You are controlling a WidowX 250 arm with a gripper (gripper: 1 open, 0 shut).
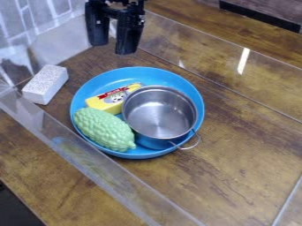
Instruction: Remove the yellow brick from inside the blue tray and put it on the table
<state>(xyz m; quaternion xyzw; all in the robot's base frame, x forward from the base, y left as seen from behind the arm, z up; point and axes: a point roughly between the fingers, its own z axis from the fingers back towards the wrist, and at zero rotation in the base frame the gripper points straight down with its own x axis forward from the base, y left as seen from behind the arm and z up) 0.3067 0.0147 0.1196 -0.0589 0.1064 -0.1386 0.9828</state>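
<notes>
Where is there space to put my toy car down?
The table has bare wood right of the blue tray, and below it too. It's crowded inside the tray: yellow brick, pot and green bumpy thing.

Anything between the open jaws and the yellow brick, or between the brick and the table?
Nothing visible between jaws and yellow brick. Toward the table, the blue tray's raised rim; rightward, the steel pot too.
</notes>
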